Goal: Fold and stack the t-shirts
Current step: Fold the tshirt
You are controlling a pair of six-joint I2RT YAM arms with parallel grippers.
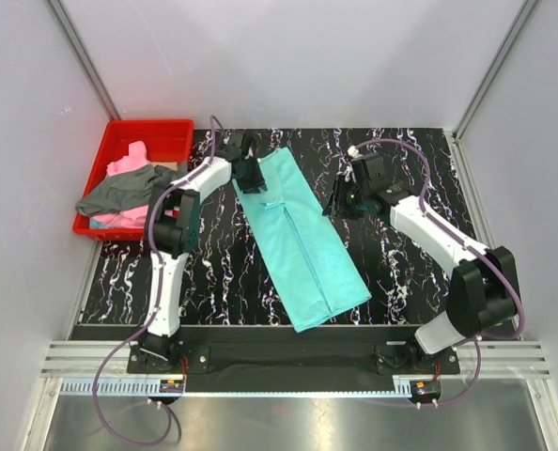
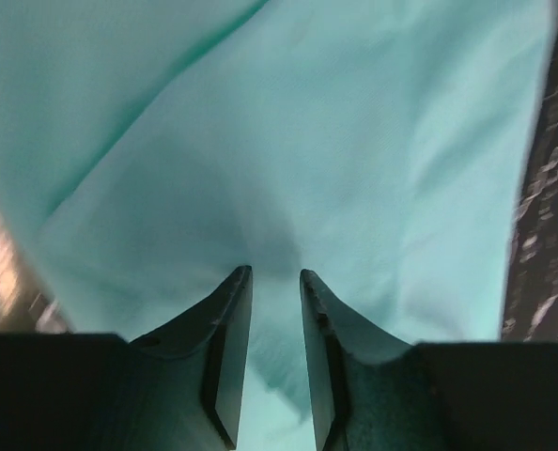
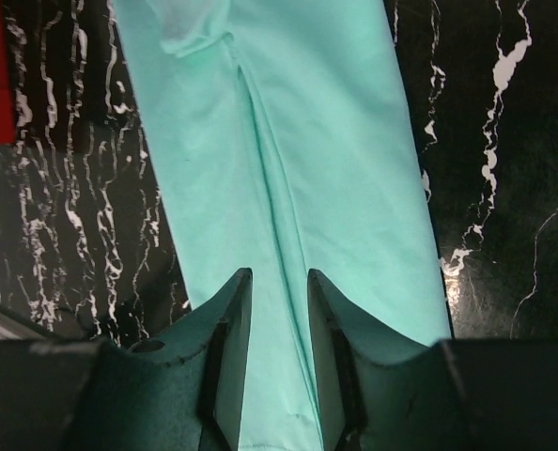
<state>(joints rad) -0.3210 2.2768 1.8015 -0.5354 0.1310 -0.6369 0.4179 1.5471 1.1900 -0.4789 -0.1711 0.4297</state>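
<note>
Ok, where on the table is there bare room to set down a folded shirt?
Two bare patches of table: near-left, between the left arm and the teal shirt; near-right, between that shirt and the right arm. Crowded far-left, where the red bin and left gripper sit.

The desk [image 1: 410,272] is black, veined all over with white marbling. Across its middle, the teal shirt [image 1: 302,244] is a plain, even turquoise with no print. At the far left corner the bin [image 1: 171,132] is bright red. In it the pink shirt [image 1: 129,164] is plain light pink and the grey shirt [image 1: 119,193] plain dark grey. The left arm [image 1: 166,272] and right arm [image 1: 439,235] are white with black joints. The left gripper [image 2: 273,274] and right gripper [image 3: 277,274] are black. The cables [image 1: 105,395] are purple. The walls [image 1: 307,56] are pale grey-white, and the rail [image 1: 82,355] along the near edge is silver.
</note>
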